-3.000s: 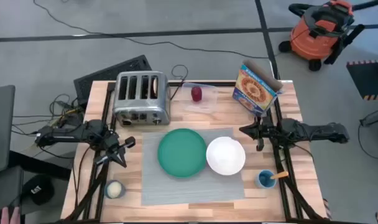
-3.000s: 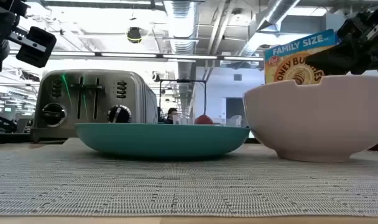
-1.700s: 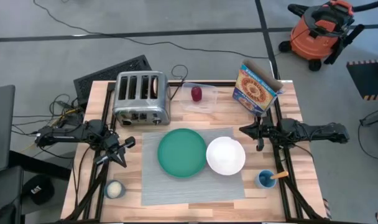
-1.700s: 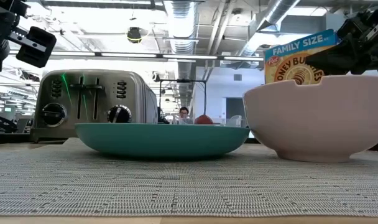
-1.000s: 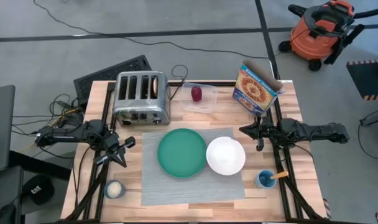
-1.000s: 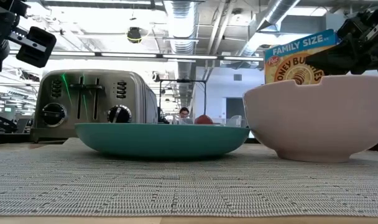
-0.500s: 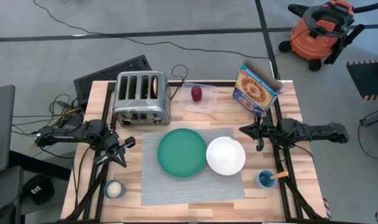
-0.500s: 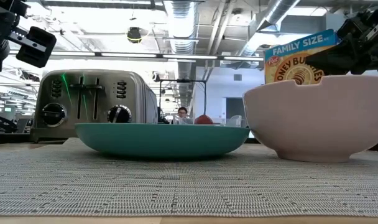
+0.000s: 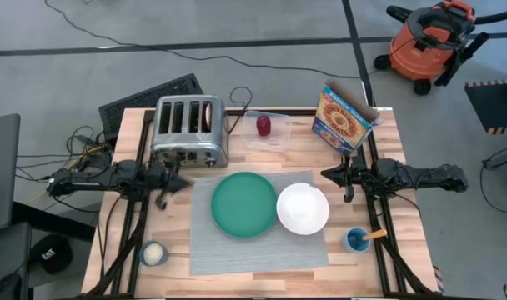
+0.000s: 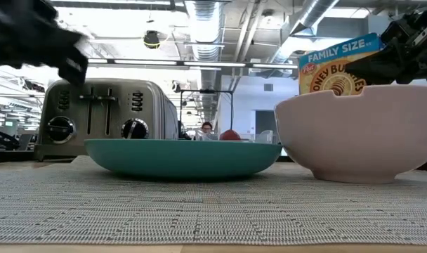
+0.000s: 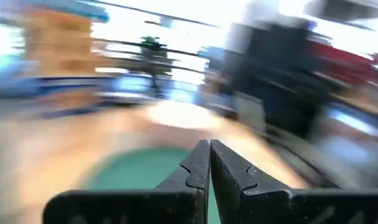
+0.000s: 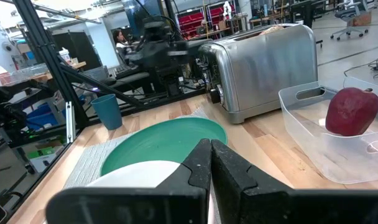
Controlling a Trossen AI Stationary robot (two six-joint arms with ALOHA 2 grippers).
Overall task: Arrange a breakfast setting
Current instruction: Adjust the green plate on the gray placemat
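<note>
Left gripper (image 9: 163, 185), fingers pressed together and empty, hovers left of the teal-green plate (image 9: 245, 204); the plate sits on the grey placemat (image 9: 205, 248), touching the white bowl (image 9: 303, 207) on its right; right gripper (image 9: 347, 183), also closed and empty, hangs beyond the bowl.

Grey floor (image 9: 237, 33), orange shop vacuum (image 9: 429, 33), ceiling ducts (image 10: 206, 21) overhead.
</note>
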